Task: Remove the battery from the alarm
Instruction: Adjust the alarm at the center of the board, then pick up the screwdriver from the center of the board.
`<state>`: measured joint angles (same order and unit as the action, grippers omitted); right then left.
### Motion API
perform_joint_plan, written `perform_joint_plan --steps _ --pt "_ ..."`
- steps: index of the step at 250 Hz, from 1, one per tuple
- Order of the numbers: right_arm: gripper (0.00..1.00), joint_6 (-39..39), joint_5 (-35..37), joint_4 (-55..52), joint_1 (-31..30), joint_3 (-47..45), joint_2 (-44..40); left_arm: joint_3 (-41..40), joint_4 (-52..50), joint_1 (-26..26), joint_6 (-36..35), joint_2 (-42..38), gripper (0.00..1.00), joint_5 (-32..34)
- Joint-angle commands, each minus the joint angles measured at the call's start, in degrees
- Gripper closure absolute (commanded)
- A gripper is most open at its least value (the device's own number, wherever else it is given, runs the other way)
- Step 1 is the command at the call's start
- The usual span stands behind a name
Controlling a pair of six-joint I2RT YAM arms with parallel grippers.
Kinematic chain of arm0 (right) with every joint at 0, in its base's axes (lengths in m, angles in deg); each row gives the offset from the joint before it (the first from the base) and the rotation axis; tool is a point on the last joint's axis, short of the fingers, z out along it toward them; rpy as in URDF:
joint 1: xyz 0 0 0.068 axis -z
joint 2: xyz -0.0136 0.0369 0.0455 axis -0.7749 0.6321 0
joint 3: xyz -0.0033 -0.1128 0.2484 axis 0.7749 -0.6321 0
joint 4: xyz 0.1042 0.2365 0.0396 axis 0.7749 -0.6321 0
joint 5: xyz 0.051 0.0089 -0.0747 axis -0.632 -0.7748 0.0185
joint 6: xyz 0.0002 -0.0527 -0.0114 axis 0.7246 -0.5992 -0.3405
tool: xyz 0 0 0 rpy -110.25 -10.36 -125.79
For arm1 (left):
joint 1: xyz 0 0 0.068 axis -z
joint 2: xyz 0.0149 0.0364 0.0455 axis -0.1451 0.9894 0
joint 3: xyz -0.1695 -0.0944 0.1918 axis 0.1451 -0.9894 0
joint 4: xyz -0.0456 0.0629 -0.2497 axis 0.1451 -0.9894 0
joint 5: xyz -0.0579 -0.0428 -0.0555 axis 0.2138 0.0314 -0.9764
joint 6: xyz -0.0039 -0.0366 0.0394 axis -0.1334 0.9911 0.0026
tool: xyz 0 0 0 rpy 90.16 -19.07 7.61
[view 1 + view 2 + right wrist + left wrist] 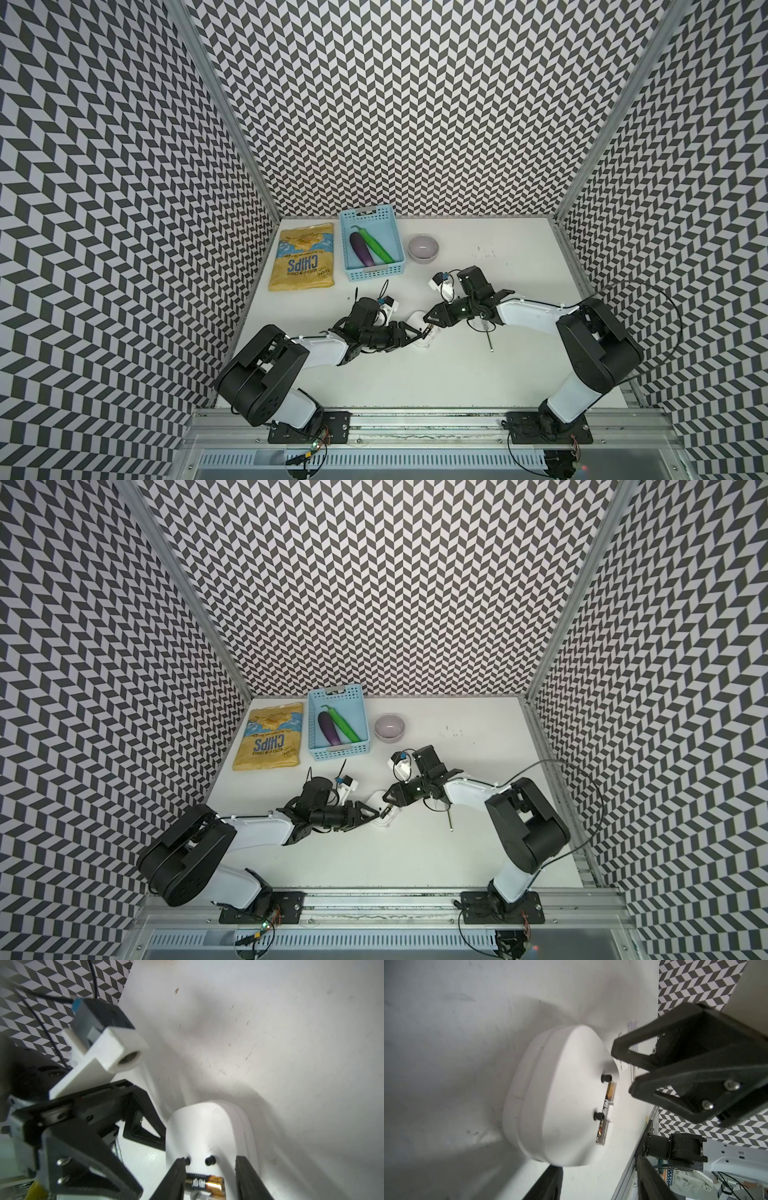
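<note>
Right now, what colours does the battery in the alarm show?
The battery is black with a gold end; clearest in the right wrist view.

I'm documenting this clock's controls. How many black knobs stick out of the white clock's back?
2. One small black round knob and a second knob sit side by side on the white rounded plastic clock's back, next to the black-and-gold cylindrical battery. None appear hidden.

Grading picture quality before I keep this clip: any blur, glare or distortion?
Both top views: sharp, but wide-angle stretch along the walls; white alarm faint on white table. Left wrist: right gripper soft. Right wrist: glare on the battery; left arm's camera mount blurred.
</note>
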<state>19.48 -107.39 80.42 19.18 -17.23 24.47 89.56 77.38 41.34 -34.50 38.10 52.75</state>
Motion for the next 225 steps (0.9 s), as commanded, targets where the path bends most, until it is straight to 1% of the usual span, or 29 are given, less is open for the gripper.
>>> perform_joint_plan --steps 1,18,29,47,64,74,81,93,116,136,168,193,225 --pt "0.51 1.91 5.18 -4.80 1.35 -2.02 -4.87 1.32 0.85 -1.28 -2.26 -1.49 0.42 2.77" --pt "0.47 3.66 8.99 -5.78 5.42 -2.89 -8.80 1.38 -0.32 -2.11 -3.63 -3.13 0.40 3.84" --pt "0.46 4.72 13.11 -7.00 8.09 -3.38 -11.53 1.13 -0.79 -2.68 -4.71 -4.83 0.38 4.53" --pt "0.45 5.73 24.61 -10.17 10.66 -3.17 -14.87 0.67 -1.46 -3.46 -6.53 -8.21 0.34 5.73" --pt "0.45 6.56 36.59 -12.53 11.26 -2.88 -16.07 0.19 -2.09 -3.84 -7.88 -11.37 0.32 7.85" --pt "0.45 6.50 41.37 -13.70 11.41 -2.66 -15.63 -0.05 -2.09 -3.93 -8.28 -13.03 0.31 9.00" --pt "0.45 6.29 43.11 -14.60 11.41 -2.32 -14.90 -0.19 -1.96 -4.07 -8.31 -13.98 0.30 9.65" --pt "0.45 5.66 43.72 -15.81 11.51 -1.63 -13.00 -0.39 -1.62 -4.05 -8.39 -15.28 0.29 10.50" --pt "0.48 5.44 41.37 -15.94 11.47 -1.45 -9.25 -0.14 -1.35 -4.13 -8.34 -16.32 0.28 10.98" --pt "0.49 5.71 40.97 -15.29 11.31 -1.86 -7.03 0.05 -1.61 -4.16 -8.26 -16.41 0.28 10.98" --pt "0.56 5.53 41.30 -14.61 10.97 -2.22 -4.63 -0.16 -1.68 -4.20 -8.03 -16.56 0.28 10.98" --pt "0.67 5.45 40.90 -14.30 10.53 -2.68 -3.43 -0.13 -1.96 -4.17 -8.12 -16.78 0.28 11.24" --pt "0.87 5.27 40.96 -14.63 10.53 -2.96 -4.23 -0.22 -1.26 -4.20 -8.37 -17.92 0.27 11.24"
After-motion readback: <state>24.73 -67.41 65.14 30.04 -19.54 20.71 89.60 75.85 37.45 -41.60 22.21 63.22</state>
